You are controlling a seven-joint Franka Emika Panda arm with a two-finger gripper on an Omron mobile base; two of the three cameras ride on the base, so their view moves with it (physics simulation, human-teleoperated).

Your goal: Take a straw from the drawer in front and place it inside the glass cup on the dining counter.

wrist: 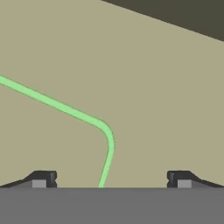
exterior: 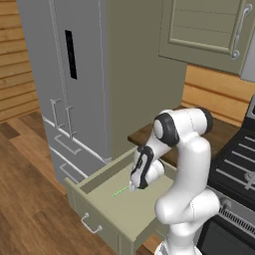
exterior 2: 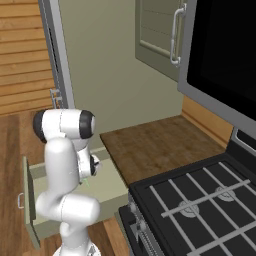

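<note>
The sage-green drawer (exterior: pixel 94 219) stands pulled out in front of me, its front also seen in the right base view (exterior 2: pixel 29 200). A thin pale-green straw (exterior: pixel 120 191) lies on its floor. My gripper (exterior: pixel 133 188) reaches down into the drawer, just right of the straw's end. In the hand view the straw (wrist: pixel 65 109) runs in from the left, bends, and passes down between my fingertips (wrist: pixel 43 178). The gripper (wrist: pixel 111 179) is open, low over the drawer floor (wrist: pixel 153 87), with nothing gripped. The glass cup and the dining counter are out of view.
A tall grey fridge (exterior: pixel 74 74) stands left of the drawer. A brown wall counter (exterior 2: pixel 155 145) lies behind it, and a black stove (exterior 2: pixel 200 200) to its right. A green upper cabinet (exterior: pixel 209 30) hangs above. Wooden floor (exterior: pixel 25 199) spreads at left.
</note>
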